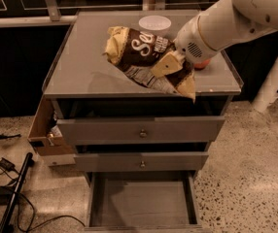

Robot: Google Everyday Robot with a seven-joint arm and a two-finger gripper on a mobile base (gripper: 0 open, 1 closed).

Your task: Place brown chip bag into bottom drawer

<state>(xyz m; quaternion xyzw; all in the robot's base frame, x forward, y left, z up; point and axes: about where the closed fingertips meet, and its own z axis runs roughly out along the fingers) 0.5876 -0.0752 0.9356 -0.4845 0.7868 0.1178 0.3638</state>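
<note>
Over the near-right part of the table top, the end effector is clamped on the brown chip bag. One cream finger lies flat across the bag's front; the other is hidden behind it.

- The bag is tilted. Its crumpled cream end sits up toward the far left, and its other cream end hangs down-right, reaching the table's near edge. A dark shadow lies on the top below it.
- The white arm comes in from the upper right.
- A white bowl stands just beyond the bag. A round orange-red object sits on the right, mostly hidden behind the wrist.
- The bottom drawer is pulled out toward the near side with its flat grey floor in view — well below the bag, with the two upper drawers between them.
- A cardboard box stands at the table's left side, and cables lie on the floor.
</note>
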